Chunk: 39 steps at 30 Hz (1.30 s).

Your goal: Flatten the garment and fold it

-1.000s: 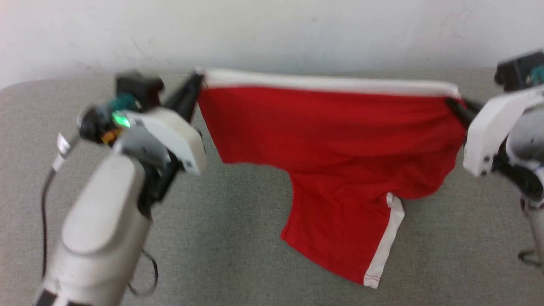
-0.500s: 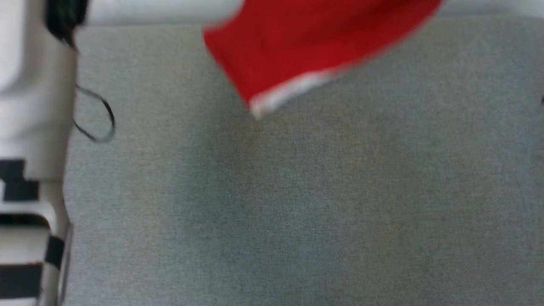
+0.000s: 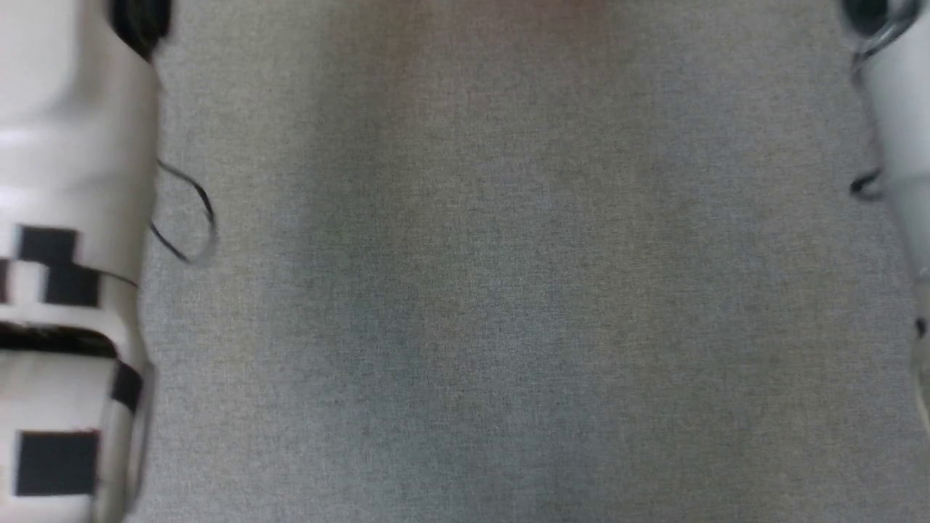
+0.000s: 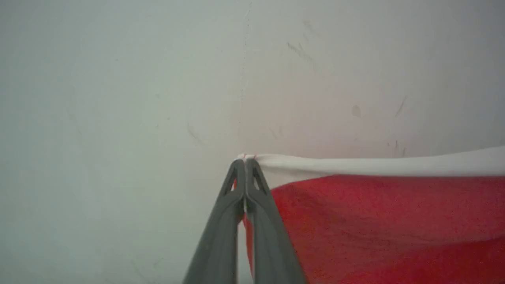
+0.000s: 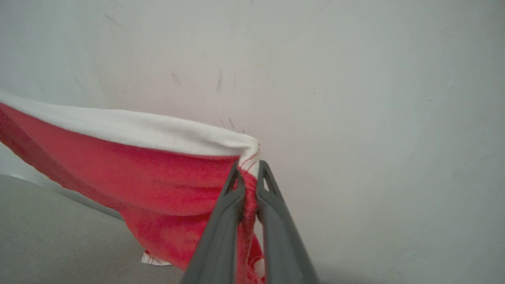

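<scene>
My left gripper pinches one white-banded corner of the thin bright red shorts. My right gripper pinches the other

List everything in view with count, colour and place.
garment: one, red with white band, hanging stretched in both wrist views
surface: one, grey fabric, below the arms
wall: one, pale, behind the garment
cable loop: one, black, head view's left side
left forearm: one, pale with black marks, head view's left edge
right forearm: one, pale, head view's right edge
left claw: one, dark grey, shut on garment's white corner
right claw: one, dark grey, shut on its other corner
</scene>
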Motion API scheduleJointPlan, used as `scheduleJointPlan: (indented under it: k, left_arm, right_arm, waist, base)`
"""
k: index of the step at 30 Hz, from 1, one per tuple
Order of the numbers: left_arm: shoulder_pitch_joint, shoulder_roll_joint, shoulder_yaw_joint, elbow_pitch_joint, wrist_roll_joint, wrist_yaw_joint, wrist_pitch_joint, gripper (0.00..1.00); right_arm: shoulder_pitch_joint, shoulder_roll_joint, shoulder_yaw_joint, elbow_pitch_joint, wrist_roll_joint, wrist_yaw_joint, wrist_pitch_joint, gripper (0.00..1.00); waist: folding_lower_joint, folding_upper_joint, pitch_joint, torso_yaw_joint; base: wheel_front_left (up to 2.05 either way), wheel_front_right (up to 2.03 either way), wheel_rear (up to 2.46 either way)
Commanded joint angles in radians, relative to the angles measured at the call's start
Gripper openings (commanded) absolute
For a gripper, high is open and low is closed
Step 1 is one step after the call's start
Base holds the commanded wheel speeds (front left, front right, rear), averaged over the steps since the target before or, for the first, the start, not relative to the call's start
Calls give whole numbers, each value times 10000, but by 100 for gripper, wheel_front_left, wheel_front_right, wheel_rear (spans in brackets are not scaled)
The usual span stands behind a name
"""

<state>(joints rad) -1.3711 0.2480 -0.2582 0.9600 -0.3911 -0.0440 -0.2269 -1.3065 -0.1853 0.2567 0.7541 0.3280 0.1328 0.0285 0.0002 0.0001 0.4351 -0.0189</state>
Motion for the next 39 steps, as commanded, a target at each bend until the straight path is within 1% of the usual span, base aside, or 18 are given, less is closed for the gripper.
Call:
scheduleJointPlan:
  k: [1, 4, 6, 9, 11, 12, 13, 15, 19, 20, 24, 28, 31, 34, 39]
  left_arm:
    - [493, -159, -24, 315, -127, -112, -138, 0]
    - [1205, -407, 84, 708, -338, -195, -262, 0]
    - [1489, -501, 135, 788, -426, -236, -288, 0]
    - [2550, -680, 263, 844, -604, -342, -333, 0]
    - [3439, -710, 394, 537, -649, -379, -341, 0]
    - [3950, -730, 465, 312, -670, -400, -342, 0]
    - [5022, -716, 543, -221, -602, -403, -344, 0]
    - [6146, -765, 603, -841, -562, -403, -345, 0]
    - [8222, -700, 676, -2345, -427, -167, -346, 0]
    - [8222, -700, 676, -2345, -427, -167, -346, 0]
    - [10289, -594, 745, -4219, -525, 269, -142, 0]
    - [12331, -461, 805, -6547, -655, 945, 724, 0]
    - [13770, -350, 872, -8223, -718, 1531, 1454, 0]
    - [15079, -244, 860, -9728, -727, 2059, 2192, 0]
    - [16627, -62, 815, -11701, -706, 2738, 3250, 0]
  right_arm:
    - [396, 52, 153, 420, 177, -21, -248, 0]
    - [991, 144, 439, 1028, 490, -21, -668, 0]
    - [1227, 157, 552, 1173, 580, -21, -824, 0]
    - [2092, 198, 968, 1378, 906, -21, -1249, 0]
    - [2818, 171, 1352, 1283, 1128, -21, -1489, 0]
    - [3203, 128, 1505, 1156, 1259, -21, -1625, 0]
    - [4005, -3, 1856, 774, 1457, -21, -1812, 0]
    - [4827, -207, 2113, 255, 1639, -21, -1938, 0]
    - [6438, -690, 2277, -1091, 1835, -21, -1892, 0]
    - [6438, -690, 2277, -1091, 1835, -21, -1892, 0]
    - [8133, -1049, 1946, -2806, 1702, -21, -1488, 0]
    - [9951, -1166, 1203, -4690, 1243, -21, -766, 0]
    - [11344, -1020, 514, -6108, 815, -21, -92, 0]
    - [12657, -707, -136, -7455, 430, -21, 542, 0]
    - [14460, -45, -907, -9134, -12, -21, 1449, 0]
  waist:
    - [-2, -1, 16, 105]
    - [-2, -1, -126, 197]
    - [-2, -1, -217, 234]
    - [-2, -1, -590, 305]
    - [-2, -1, -958, 345]
    - [-2, -1, -1165, 355]
    - [-2, -1, -1557, 362]
    - [-2, -1, -1977, 377]
    - [-2, -1, -2657, 347]
    - [-2, -1, -2657, 347]
    - [-2, -1, -3130, 280]
    - [-2, -1, -3409, 273]
    - [-2, -1, -3543, 252]
    - [-2, -1, -3572, 254]
    - [-2, -1, -3454, 350]
  base:
    - [0, 0, 0]
    - [0, 0, 0]
    - [0, 0, 0]
    - [0, 0, 0]
    - [0, 0, 0]
    - [0, 0, 0]
    - [0, 0, 0]
    - [0, 0, 0]
    - [0, 0, 0]
    - [0, 0, 0]
    - [0, 0, 0]
    - [0, 0, 0]
    - [0, 0, 0]
    - [0, 0, 0]
    - [0, 0, 0]
